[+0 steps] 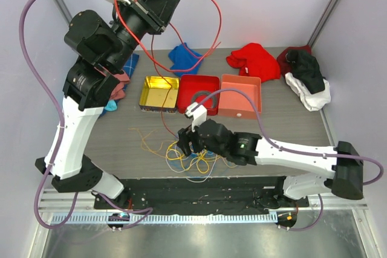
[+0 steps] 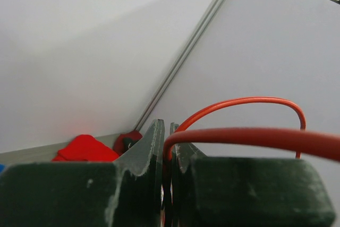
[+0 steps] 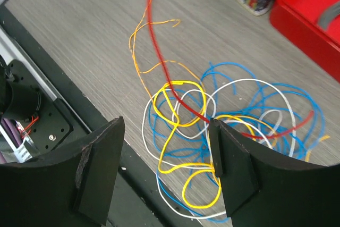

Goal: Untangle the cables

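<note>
**Item: cables (image 1: 190, 158), tangled.** One loose knot of thin yellow, blue, white and orange loops lying on the table (image 1: 290, 128), lower centre of the overhead view, just in front of the arm bases. In the right wrist view the knot fills the lower right, the yellow and white loops crossing over the blue ones.

**Sub-item: red cable (image 3: 159, 51).** Partly drawn out. One end runs into the knot and passes under a yellow loop. The rest rises off the table and swings in a wide arc across the upper centre of the overhead view.

**Left hand (image 1: 140, 5).** Raised high at upper left, pinched narrow on the red cable, which comes out from between the fingers in the left wrist view (image 2: 255, 136).

**Right hand (image 1: 184, 143).** Low over the left edge of the knot, fingers spread wide, nothing between them. Whether they touch any strand cannot be told.

**Surroundings.** Yellow tin (image 1: 158, 92), red tray (image 1: 208, 83) and salmon tray (image 1: 240, 95) in a row just beyond the knot. Cloths (image 1: 254, 60) along the far edge.

**Step in hand (judged):** freeing the red cable from the others, early in the task.

**Next move calls for:** the right hand to pin or part the yellow loop where the red passes beneath, so that a further pull does not drag the whole knot along.
</note>
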Action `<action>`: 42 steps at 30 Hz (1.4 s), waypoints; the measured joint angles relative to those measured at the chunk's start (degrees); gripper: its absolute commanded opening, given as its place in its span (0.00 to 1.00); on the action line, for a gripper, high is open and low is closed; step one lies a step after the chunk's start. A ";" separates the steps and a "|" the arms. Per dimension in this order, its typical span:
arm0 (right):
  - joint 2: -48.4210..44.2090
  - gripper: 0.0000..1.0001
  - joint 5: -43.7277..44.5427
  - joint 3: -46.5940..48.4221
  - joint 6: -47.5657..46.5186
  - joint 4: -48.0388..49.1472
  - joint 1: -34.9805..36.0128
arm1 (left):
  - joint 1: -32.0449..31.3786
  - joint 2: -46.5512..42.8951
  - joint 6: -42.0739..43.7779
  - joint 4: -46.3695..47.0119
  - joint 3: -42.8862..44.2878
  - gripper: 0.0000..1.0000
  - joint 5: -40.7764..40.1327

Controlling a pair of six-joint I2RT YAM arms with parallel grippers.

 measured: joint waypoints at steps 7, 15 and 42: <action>8.76 0.59 -2.38 1.46 -1.05 4.33 0.04 | 0.00 -0.09 0.00 0.02 -0.22 0.00 0.28; 11.74 0.01 5.09 2.21 -2.14 5.42 0.04 | 0.00 -2.67 0.04 0.28 -5.49 0.00 0.26; 16.72 0.59 -1.25 7.80 -6.10 2.80 0.63 | 0.00 -6.54 0.00 1.14 -11.52 0.00 0.46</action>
